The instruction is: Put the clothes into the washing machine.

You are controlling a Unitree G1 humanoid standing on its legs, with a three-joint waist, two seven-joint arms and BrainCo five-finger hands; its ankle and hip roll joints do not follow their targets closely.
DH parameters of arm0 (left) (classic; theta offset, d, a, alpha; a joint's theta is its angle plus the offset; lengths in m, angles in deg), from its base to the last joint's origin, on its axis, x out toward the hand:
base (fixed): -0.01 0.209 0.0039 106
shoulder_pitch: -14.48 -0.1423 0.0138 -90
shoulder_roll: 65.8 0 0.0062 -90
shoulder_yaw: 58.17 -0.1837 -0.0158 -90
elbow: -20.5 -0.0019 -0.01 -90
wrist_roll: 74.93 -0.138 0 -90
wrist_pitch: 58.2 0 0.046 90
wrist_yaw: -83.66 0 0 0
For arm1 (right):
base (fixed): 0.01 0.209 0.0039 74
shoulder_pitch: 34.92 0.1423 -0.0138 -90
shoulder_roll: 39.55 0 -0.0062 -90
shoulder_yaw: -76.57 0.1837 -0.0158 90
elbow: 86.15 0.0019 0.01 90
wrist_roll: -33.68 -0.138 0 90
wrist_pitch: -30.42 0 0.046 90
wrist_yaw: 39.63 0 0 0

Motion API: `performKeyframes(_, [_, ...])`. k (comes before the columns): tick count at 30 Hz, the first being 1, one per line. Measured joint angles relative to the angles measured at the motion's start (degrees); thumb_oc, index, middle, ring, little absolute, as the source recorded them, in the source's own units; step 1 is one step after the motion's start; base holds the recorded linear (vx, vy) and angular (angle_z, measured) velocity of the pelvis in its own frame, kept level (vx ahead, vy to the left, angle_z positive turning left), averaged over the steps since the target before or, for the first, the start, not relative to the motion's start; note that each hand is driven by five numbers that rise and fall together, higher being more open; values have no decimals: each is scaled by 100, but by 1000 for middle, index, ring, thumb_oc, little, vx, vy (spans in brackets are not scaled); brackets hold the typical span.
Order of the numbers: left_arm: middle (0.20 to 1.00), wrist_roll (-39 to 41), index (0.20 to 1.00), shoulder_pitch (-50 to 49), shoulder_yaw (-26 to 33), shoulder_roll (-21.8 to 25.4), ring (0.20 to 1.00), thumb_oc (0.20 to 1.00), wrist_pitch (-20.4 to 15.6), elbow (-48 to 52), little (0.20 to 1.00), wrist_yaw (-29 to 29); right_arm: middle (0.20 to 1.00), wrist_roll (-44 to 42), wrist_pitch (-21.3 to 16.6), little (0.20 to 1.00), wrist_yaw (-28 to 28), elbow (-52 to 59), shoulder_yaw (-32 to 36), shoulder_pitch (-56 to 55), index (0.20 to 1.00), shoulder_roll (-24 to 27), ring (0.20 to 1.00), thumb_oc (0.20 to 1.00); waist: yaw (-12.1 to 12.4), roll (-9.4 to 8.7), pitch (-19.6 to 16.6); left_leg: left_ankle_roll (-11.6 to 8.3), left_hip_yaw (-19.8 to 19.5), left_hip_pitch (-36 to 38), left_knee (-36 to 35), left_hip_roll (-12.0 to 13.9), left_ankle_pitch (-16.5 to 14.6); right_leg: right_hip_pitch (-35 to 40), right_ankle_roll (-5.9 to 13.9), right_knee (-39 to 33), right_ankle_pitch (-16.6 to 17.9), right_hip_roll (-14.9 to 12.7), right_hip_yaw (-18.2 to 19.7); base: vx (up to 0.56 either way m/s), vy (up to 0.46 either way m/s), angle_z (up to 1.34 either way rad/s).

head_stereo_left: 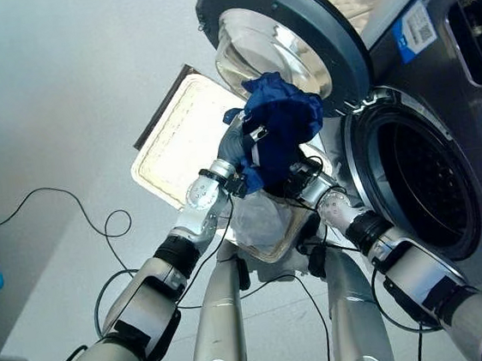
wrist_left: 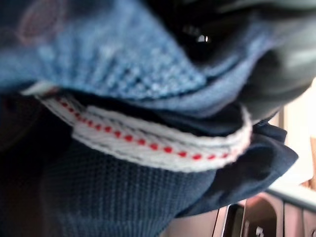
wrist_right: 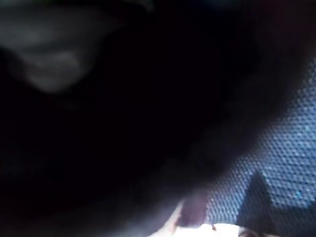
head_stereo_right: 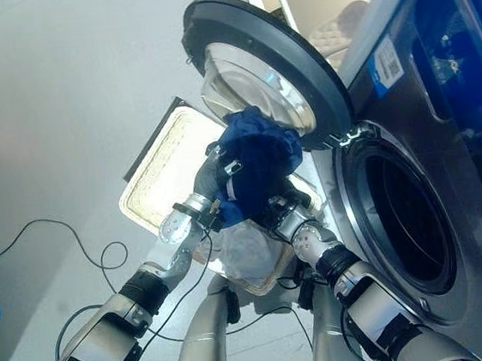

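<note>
Both robot hands, left (head_stereo_left: 236,146) and right (head_stereo_left: 303,182), are clutching the shirt (head_stereo_left: 278,125); it is risking snagging the door (head_stereo_left: 294,28) above, missing the drum (head_stereo_left: 422,179) beside them.

Head eyes looking down, sharing washing machine (head_stereo_left: 430,169), wrist cameras against cloth (wrist_left: 148,197)

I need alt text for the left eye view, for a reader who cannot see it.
Both robot hands, left and right, hold a bundled dark blue garment in front of a washing machine. Its round door stands open, and the drum opening is to the robot's right.
</note>
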Motion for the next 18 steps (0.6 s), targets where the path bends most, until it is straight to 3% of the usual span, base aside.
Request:
performKeyframes(1, [1000,-29,1000,33,-22,-17,1000,1000,58,-37,1000,-12,200,-91,-80,200,16,0,13,-57,200,-10,200,200,-18,0,0,11,54,7,-15,3,-11,-6,11,-76,67,17,47,-29,99,-30])
performKeyframes(4, [1000,-472,1000,16,-21,-51,1000,1000,69,-52,1000,88,200,-204,-137,200,21,-11,120,-196,200,-128,200,200,-110,-2,-1,37,206,45,-74,20,-29,14,68,-304,230,92,204,-26,84,-29])
performKeyframes(9, [1000,-1563,1000,60,-286,-114,1000,1000,32,-245,1000,834,200,-649,-284,200,92,-245,253,-409,200,-266,200,200,-302,-3,-1,99,561,70,-180,4,-52,21,201,-832,595,171,507,-28,82,-31])
performKeyframes(18, [1000,-2167,1000,-12,-448,-299,1000,1000,-119,-579,1000,1389,200,-840,-358,200,394,-753,465,-546,200,-527,200,200,-459,-5,-2,138,759,86,-226,32,-107,24,232,-1200,835,278,734,-12,71,-15])
